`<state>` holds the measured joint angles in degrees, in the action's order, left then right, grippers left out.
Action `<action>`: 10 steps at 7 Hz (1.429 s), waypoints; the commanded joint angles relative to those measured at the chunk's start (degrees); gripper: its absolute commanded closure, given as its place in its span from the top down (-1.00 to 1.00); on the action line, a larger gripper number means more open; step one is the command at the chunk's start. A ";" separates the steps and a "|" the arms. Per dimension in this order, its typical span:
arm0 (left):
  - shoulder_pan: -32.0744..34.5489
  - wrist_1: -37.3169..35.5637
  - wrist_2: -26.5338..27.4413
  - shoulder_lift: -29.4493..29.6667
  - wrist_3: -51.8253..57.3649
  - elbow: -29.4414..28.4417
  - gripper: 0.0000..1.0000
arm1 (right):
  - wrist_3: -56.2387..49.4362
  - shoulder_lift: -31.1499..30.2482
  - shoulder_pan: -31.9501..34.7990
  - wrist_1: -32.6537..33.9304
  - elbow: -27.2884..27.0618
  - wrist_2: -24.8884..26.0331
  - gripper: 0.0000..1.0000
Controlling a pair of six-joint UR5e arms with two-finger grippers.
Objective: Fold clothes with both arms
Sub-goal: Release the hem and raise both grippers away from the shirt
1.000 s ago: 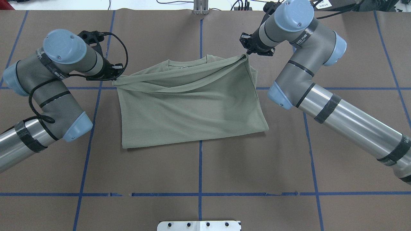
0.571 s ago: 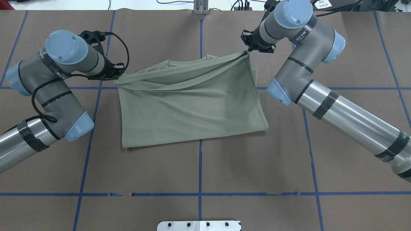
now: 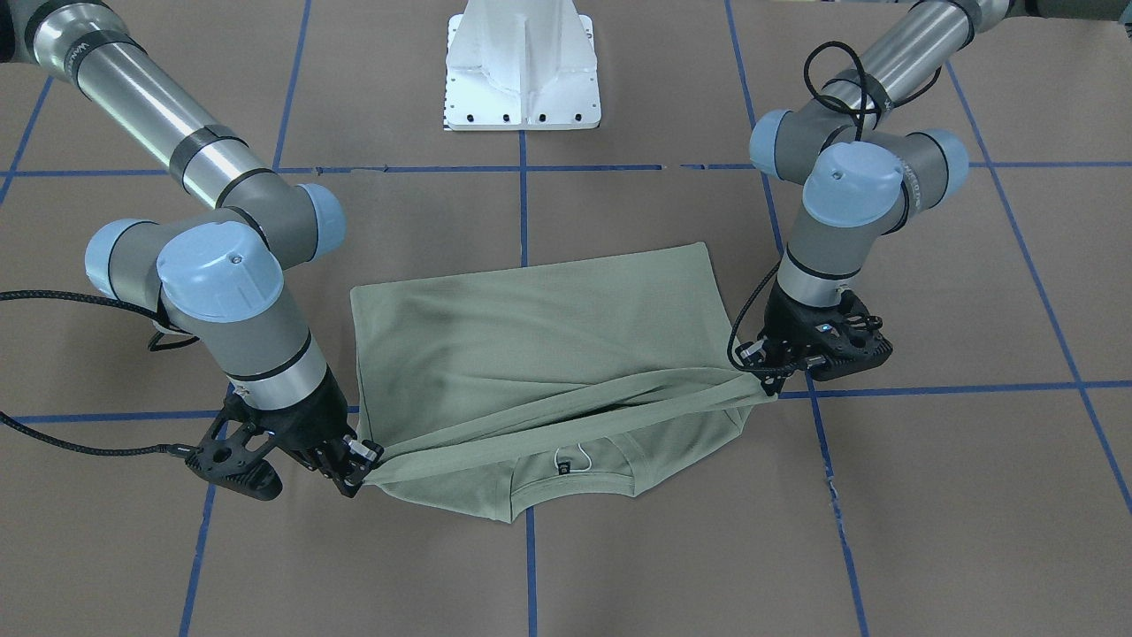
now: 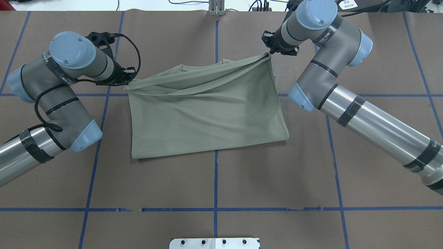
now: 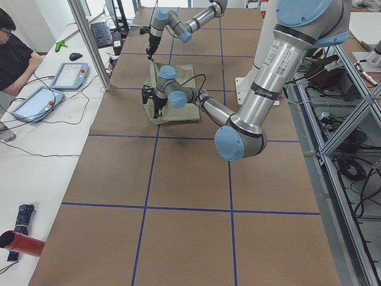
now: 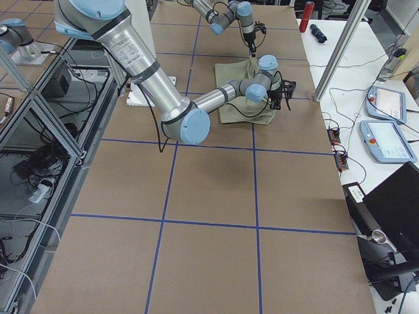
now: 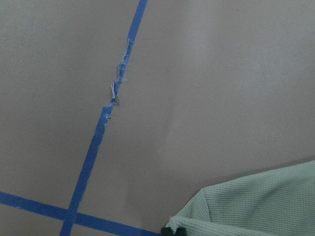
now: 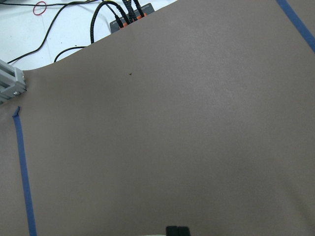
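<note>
The sage-green shirt lies on the brown table, collar at the far side, its lower part folded up over the body. In the front-facing view its neck label and white string loop show under the raised fold. My left gripper is shut on the fold's left corner, also seen in the front-facing view. My right gripper is shut on the right corner, also seen in the front-facing view. The held edge stretches taut between them, slightly above the shirt. The left wrist view shows a corner of fabric.
The white pedestal base stands at the near table edge. Blue tape lines cross the brown table cover. Cables lie past the far edge. A person and tablets are at the side table.
My right gripper has carried its shirt corner a little farther from the robot, toward the collar. My left gripper has shifted only slightly. Both stay shut on the fabric.
</note>
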<state>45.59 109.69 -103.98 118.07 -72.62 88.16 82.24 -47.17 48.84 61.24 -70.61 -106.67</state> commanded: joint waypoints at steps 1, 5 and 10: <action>-0.06 0.00 0.01 0.14 0.37 -0.09 0.26 | 0.03 0.23 -0.41 -0.07 -0.05 -0.03 -0.08; 0.37 -0.26 -0.17 1.02 0.37 0.34 0.99 | 0.20 -0.11 -0.85 -1.12 -0.58 -0.11 1.00; 1.25 -3.77 -0.43 1.63 -0.06 7.88 0.99 | 0.29 -21.85 -8.57 -0.51 -26.01 -1.34 1.00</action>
<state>46.82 107.25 -104.41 119.70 -72.48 93.38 82.46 -61.75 42.31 60.57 -88.74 -107.46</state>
